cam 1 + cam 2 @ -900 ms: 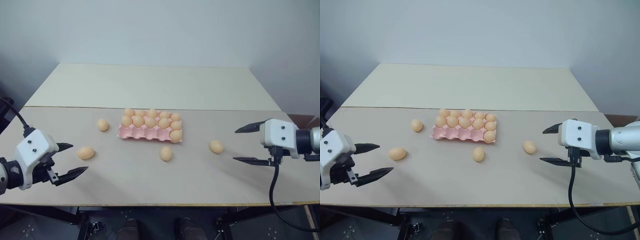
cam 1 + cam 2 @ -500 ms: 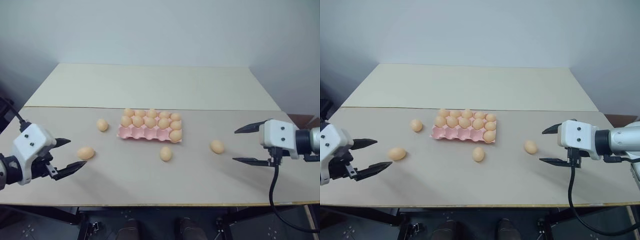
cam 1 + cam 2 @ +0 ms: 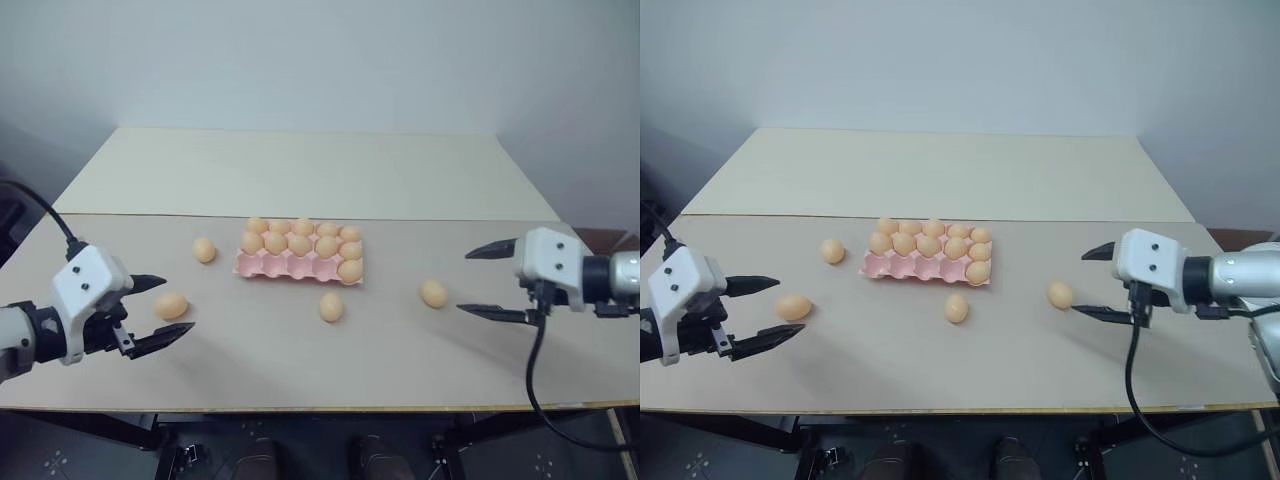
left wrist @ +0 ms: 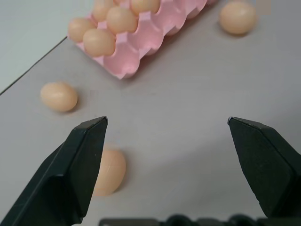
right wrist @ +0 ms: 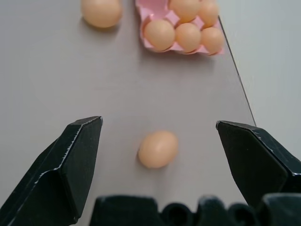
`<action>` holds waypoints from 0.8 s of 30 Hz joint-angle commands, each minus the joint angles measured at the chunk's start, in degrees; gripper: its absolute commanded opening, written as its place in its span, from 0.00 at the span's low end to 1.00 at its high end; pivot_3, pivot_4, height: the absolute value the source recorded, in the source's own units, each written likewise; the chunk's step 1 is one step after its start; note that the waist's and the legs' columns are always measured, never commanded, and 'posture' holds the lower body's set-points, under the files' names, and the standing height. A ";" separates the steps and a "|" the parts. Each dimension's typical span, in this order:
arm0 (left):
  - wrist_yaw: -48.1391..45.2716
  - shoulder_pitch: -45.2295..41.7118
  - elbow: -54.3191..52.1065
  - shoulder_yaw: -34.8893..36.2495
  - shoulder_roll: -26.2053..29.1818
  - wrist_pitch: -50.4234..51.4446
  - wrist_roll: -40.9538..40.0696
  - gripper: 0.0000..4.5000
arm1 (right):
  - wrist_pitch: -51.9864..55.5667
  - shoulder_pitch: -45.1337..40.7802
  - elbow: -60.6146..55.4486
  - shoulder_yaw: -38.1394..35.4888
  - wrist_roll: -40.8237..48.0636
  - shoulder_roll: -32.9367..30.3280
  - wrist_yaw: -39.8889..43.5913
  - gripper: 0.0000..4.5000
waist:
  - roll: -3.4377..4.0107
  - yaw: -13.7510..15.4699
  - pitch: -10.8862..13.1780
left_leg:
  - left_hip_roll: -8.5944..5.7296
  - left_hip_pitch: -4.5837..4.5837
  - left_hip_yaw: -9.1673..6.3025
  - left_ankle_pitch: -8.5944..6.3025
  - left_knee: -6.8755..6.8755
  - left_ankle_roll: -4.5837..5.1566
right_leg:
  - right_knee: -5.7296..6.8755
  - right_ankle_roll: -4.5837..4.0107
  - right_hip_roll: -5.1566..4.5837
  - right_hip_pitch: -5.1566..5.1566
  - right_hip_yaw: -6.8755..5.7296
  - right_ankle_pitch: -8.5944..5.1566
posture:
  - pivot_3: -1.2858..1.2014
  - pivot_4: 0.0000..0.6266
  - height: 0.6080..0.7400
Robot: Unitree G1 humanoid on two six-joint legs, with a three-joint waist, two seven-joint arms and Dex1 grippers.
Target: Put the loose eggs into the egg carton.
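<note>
The egg carton (image 3: 300,254) sits mid-table, its near row mostly empty; four loose eggs lie around it: one (image 3: 205,250) just off its left end, one (image 3: 171,306) farther out to the left and nearer, one (image 3: 332,307) just in front, one (image 3: 433,294) off to the right. The left gripper (image 3: 160,312) stands wide, that far left egg just beside it; the right gripper (image 3: 483,281) is equally wide, the right-hand egg lying just ahead between its fingers (image 5: 70,165), crosswise; each arm likely takes its own.
</note>
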 commanded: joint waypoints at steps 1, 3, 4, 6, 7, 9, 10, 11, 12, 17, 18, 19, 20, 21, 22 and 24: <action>0.21 -1.91 -1.25 -2.02 0.08 -0.42 -2.04 0.99 | 1.37 -3.09 3.83 3.76 -3.21 2.15 -2.91 1.00 | 0.00 0.05 0.00 | 0.00 -0.03 0.00 0.00 0.00 0.00 | 0.00 0.00 0.00 -0.03 0.00 0.00 | 0.52 0.24 1.00; 0.79 -2.91 -1.60 -3.72 0.02 -0.42 -2.38 0.99 | 1.86 -4.94 6.76 6.31 -4.93 4.01 -3.83 1.00 | 0.00 0.07 0.00 | -0.01 -0.04 0.00 0.01 0.00 0.02 | -0.01 -0.01 0.01 -0.01 0.00 0.00 | 0.52 0.24 1.00; 0.84 -3.14 -1.62 -4.27 -0.04 -0.64 -2.38 0.99 | 1.84 -5.66 7.87 7.23 -5.69 4.78 -4.24 1.00 | 0.00 0.07 0.00 | -0.03 -0.10 0.00 0.01 0.00 0.02 | -0.01 -0.01 0.01 -0.05 0.01 0.00 | 0.52 0.24 1.00; 0.97 -3.42 -1.87 -5.73 -0.04 -0.93 -2.34 0.99 | 2.68 -7.63 10.81 9.03 -6.79 7.04 -5.54 1.00 | 0.00 0.07 0.00 | -0.05 -0.14 0.00 0.02 0.00 0.03 | 0.00 -0.01 0.01 -0.07 0.04 0.01 | 0.52 0.24 1.00; 1.22 -3.66 -2.03 -6.62 -0.07 -1.01 -2.31 0.99 | 3.28 -8.78 12.50 10.01 -7.43 8.39 -6.25 1.00 | 0.00 -0.03 0.00 | -0.04 -0.14 -0.01 0.02 0.00 0.03 | -0.01 0.00 0.04 -0.06 0.04 0.01 | 0.52 0.24 1.00; 1.70 -4.19 -2.07 -7.78 -0.02 -1.03 -2.25 0.99 | 3.43 -10.23 14.63 11.64 -9.10 9.69 -6.90 1.00 | 0.00 -0.02 0.00 | -0.04 -0.14 0.00 0.02 0.00 0.04 | -0.01 0.01 0.07 -0.06 0.11 0.02 | 0.52 0.24 1.00; 1.88 -4.39 -2.02 -8.15 0.02 -1.05 -2.20 0.99 | 3.20 -10.65 15.29 12.35 -10.03 9.96 -7.03 1.00 | 0.00 -0.01 0.00 | -0.04 -0.13 0.00 0.02 0.00 0.04 | 0.01 0.01 0.09 -0.06 0.12 0.02 | 0.52 0.24 1.00; 2.06 -4.86 -1.91 -8.61 0.12 -0.96 -2.22 0.99 | 3.40 -11.21 16.25 12.67 -10.32 10.59 -7.30 1.00 | 0.00 0.01 0.00 | -0.04 -0.13 -0.01 0.02 0.00 0.04 | 0.02 0.01 0.10 -0.06 0.12 0.02 | 0.52 0.24 1.00; 2.08 -5.06 -1.84 -8.77 0.21 -0.91 -2.25 0.99 | 3.71 -11.55 16.74 12.80 -10.45 11.09 -7.50 1.00 | 0.00 0.06 0.00 | -0.02 -0.13 -0.02 0.02 0.00 0.04 | 0.02 0.01 0.12 -0.06 0.12 0.02 | 0.52 0.24 1.00; 1.49 -5.33 -1.02 -10.09 1.05 -1.52 -1.29 0.99 | 3.08 -11.91 20.32 14.69 -13.00 12.77 -8.72 1.00 | 0.00 0.10 0.00 | -0.02 -0.12 -0.03 0.02 0.00 0.04 | 0.02 0.01 0.13 -0.03 0.12 0.02 | 0.52 0.24 1.00; 1.43 -5.16 -0.98 -10.20 0.98 -1.54 -1.33 0.99 | 3.27 -11.91 20.75 14.73 -13.03 13.16 -8.78 1.00 | 0.00 0.09 0.00 | -0.03 -0.12 -0.02 0.02 0.00 0.04 | 0.01 0.01 0.13 -0.03 0.12 0.02 | 0.52 0.24 1.00; 1.38 -5.04 -0.96 -10.38 0.96 -1.61 -1.28 0.99 | 3.46 -11.94 21.09 14.74 -13.03 13.44 -8.61 1.00 | 0.00 0.08 0.00 | -0.03 -0.12 -0.02 0.02 0.00 0.04 | 0.01 0.01 0.13 -0.03 0.13 0.02 | 0.52 0.24 1.00; 1.32 -4.93 -0.99 -10.45 0.95 -1.63 -1.25 0.99 | 3.64 -11.94 21.24 14.69 -13.03 13.60 -8.39 1.00 | 0.00 0.08 0.00 | -0.03 -0.13 -0.02 0.02 0.00 0.04 | 0.01 0.01 0.13 -0.04 0.14 0.02 | 0.52 0.24 1.00; 1.39 -4.91 -0.98 -10.67 0.90 -1.65 -1.12 0.99 | 3.65 -11.87 21.89 14.85 -13.57 13.77 -8.58 1.00 | 0.00 0.08 0.00 | -0.03 -0.13 -0.02 0.02 0.00 0.04 | 0.02 0.01 0.13 -0.05 0.14 0.02 | 0.52 0.24 1.00; 1.47 -5.00 -0.92 -10.92 0.87 -1.69 -0.99 1.00 | 3.50 -11.85 22.69 14.97 -14.17 14.04 -9.08 0.96 | 0.00 0.08 0.00 | -0.02 -0.12 -0.02 0.02 0.00 0.04 | 0.02 0.01 0.13 -0.05 0.14 0.02 | 0.52 0.24 1.00; 1.58 -5.18 -0.85 -11.22 0.87 -1.68 -0.80 1.00 | 3.89 -11.78 23.59 14.70 -14.13 14.61 -9.20 0.85 | 0.00 0.07 0.00 | -0.02 -0.11 -0.02 0.02 0.00 0.04 | 0.03 0.01 0.15 -0.04 0.14 0.03 | 0.52 0.24 1.00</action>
